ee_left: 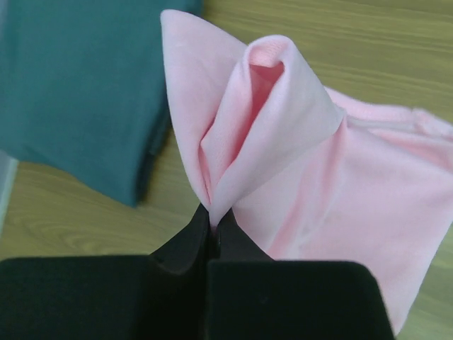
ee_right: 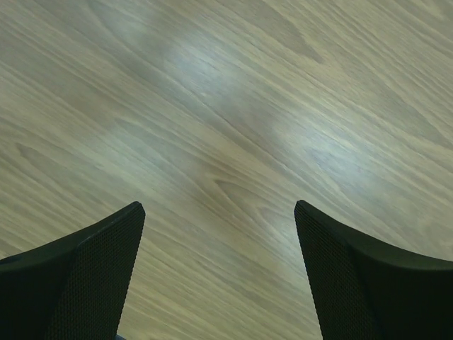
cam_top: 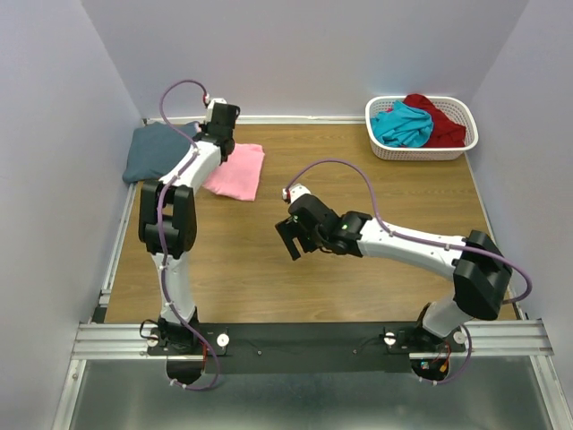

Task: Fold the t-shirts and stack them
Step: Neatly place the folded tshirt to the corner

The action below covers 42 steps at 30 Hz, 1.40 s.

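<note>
Your left gripper (ee_left: pixel 212 221) was pinched shut on a raised fold of the light pink t-shirt (ee_left: pixel 333 184), which lay at the far left of the table (cam_top: pixel 260 278), just beside the folded slate blue-grey t-shirt (ee_left: pixel 78 92). Your right gripper (ee_right: pixel 219 207) hung over bare wood, jaws wide apart. This looked like the stacking step. Next you'd need to carry the pink tee onto the blue-grey one without spilling its folds.
</note>
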{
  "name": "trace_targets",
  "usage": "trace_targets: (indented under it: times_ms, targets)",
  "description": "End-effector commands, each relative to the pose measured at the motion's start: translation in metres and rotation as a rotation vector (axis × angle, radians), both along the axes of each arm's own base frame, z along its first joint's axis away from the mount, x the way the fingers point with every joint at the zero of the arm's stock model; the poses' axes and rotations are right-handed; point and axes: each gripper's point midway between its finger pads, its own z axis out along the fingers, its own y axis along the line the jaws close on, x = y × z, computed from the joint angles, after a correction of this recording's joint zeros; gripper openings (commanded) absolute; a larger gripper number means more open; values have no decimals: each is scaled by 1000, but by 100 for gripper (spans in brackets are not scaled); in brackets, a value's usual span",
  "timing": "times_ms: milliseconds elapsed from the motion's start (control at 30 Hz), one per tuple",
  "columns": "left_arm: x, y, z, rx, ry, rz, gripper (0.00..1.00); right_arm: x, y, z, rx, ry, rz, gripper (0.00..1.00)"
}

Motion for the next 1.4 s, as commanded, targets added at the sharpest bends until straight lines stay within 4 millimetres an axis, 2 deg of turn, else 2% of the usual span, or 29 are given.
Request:
trace_targets:
  times_ms: [0,67,133,233,367,533,633,700,733,767,833,967,1167,1367]
  targets:
    - [11,66,34,238,20,107,0,1,-24,5,-47,-46,-56,95]
    - [23,85,43,298,12,129,0,0,-28,4,-57,-44,-58,95]
    - [35,95,55,350,-4,126,0,-1,-28,3,-64,-38,-55,95]
    - [46,116,55,481,22,93,0,-2,-24,-1,-83,-16,-38,95]
    - [61,129,59,527,-4,95,0,-2,-20,-1,-99,5,-30,95]
    - [60,159,65,582,29,147,0,-1,-17,-7,-121,33,-36,95]
    - [55,173,83,604,16,176,0,-2,-15,-13,-130,58,-40,95]
    - [58,172,96,602,-16,174,0,-3,-13,-15,-134,66,-39,95]
    - [57,187,102,600,-23,197,0,-3,-14,-15,-140,69,-39,95]
    - [58,189,102,600,-25,194,0,-3,-14,-16,-143,73,-40,95]
    - [59,197,101,603,-23,205,0,-3,-14,-16,-155,76,-37,95]
    - [56,218,81,627,26,250,0,-4,-11,-20,-180,102,-25,95]
    - [58,241,68,609,23,296,0,-2,-10,-21,-209,111,-19,95]
    - [60,246,26,552,33,337,0,-4,-8,-22,-206,127,-20,95]
